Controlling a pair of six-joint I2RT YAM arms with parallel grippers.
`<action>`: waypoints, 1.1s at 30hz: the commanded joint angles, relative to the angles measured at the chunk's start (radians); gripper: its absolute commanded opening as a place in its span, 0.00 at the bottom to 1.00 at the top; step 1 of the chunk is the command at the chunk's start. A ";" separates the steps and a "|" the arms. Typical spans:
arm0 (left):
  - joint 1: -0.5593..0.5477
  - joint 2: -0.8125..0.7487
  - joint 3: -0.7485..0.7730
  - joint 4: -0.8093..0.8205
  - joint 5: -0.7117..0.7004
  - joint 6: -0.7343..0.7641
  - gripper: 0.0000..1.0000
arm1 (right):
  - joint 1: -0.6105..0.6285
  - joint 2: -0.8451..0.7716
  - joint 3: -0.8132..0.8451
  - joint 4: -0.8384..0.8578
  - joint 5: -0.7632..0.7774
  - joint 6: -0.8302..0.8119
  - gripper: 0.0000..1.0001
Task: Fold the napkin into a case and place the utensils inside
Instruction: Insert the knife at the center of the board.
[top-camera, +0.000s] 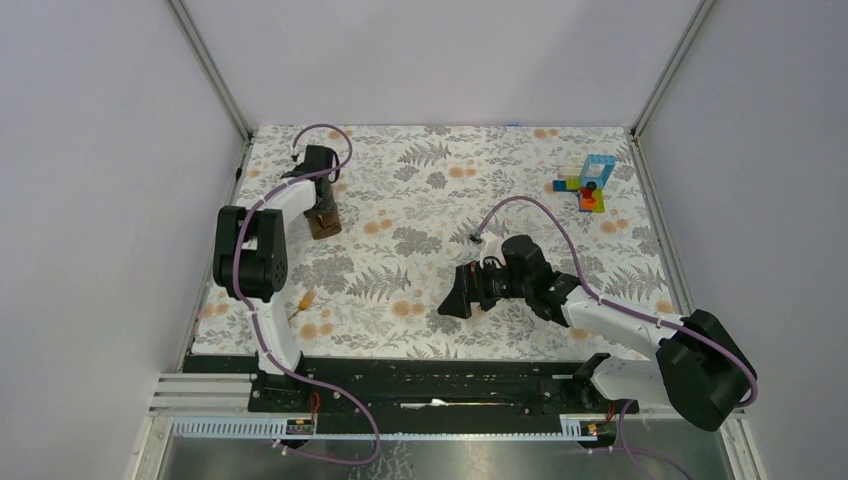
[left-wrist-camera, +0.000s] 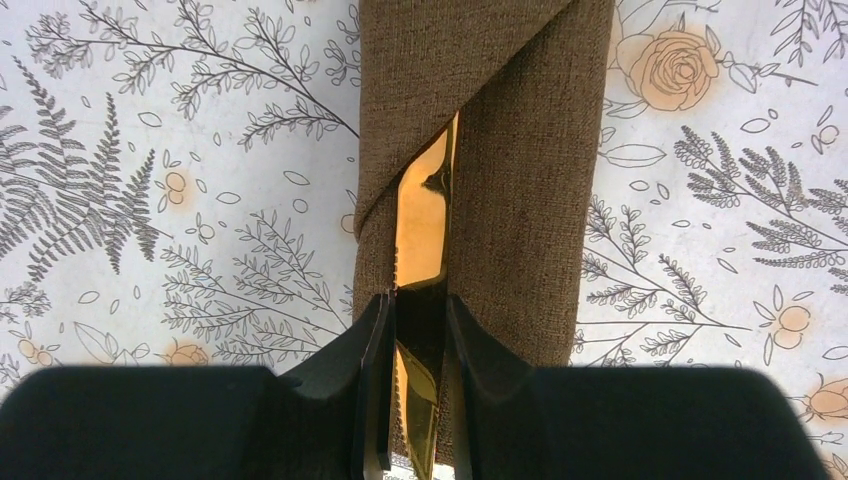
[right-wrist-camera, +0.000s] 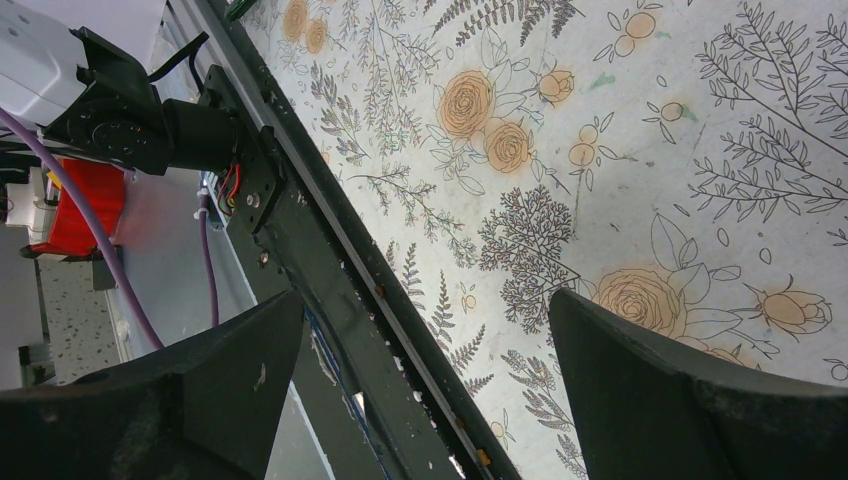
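Seen from above, the left arm reaches to the far left part of the desk (top-camera: 450, 160), which wears a grey and orange floral cover. Its left tool (top-camera: 321, 203) points down at the napkin (top-camera: 325, 226), a small brown folded bundle lying near the desk's left edge. A loose utensil (top-camera: 303, 300), thin and yellow-orange, lies on the cover nearer the arm bases, well apart from the napkin. The right tool (top-camera: 455, 298) hangs over the middle of the desk, towards the near side, turned to the left. A stack of coloured toy blocks (top-camera: 585, 185) stands at the far right.

From the left wrist, the napkin is folded into a long narrow case with two flaps crossing at a slant, leaving a slit between them. A gold utensil (left-wrist-camera: 422, 215) with a serrated edge lies partly inside that slit. Its near end sits between the left tool's two black fingers (left-wrist-camera: 372, 345), which are drawn close and pinch it.

From the right wrist, the right tool's fingers (right-wrist-camera: 200, 390) stand wide apart with nothing between them. Below them run the floral cover and the black rail (right-wrist-camera: 330, 270) along the desk's near edge.
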 joint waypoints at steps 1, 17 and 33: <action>0.013 -0.070 0.051 0.035 -0.049 0.025 0.02 | -0.007 0.005 0.013 0.011 -0.005 -0.003 1.00; 0.036 0.057 0.157 -0.002 0.001 0.064 0.25 | -0.007 -0.005 0.005 0.010 -0.002 0.000 1.00; 0.085 -0.432 -0.188 -0.237 0.130 -0.154 0.98 | -0.006 -0.054 -0.015 0.010 -0.006 -0.013 1.00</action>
